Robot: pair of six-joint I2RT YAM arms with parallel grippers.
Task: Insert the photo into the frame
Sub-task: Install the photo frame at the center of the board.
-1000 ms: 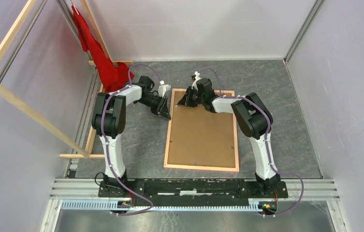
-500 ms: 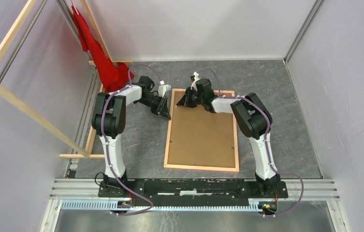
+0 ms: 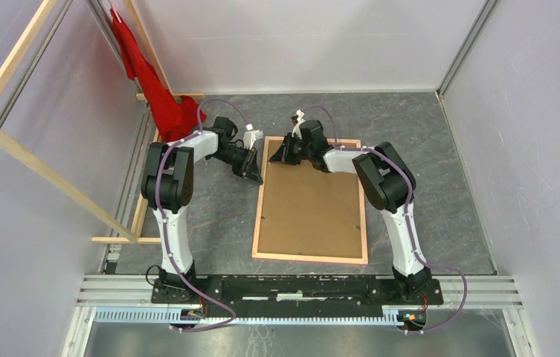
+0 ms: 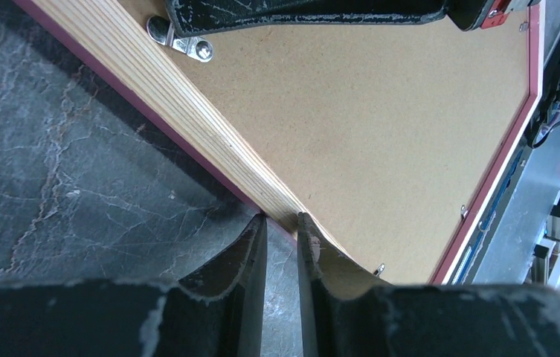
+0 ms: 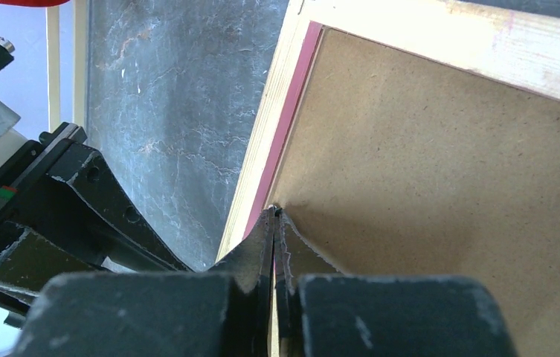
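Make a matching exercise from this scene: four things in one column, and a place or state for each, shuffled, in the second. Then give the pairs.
Column one
1. frame
2. backing board
3. red cloth
4. right gripper

Column two
A. hangs at the far left corner
B. shut, tips at the board's left edge near its far corner
C. lies flat on the table, pale wood back up
D. brown, set inside the rails

Pairs: 1-C, 2-D, 3-A, 4-B
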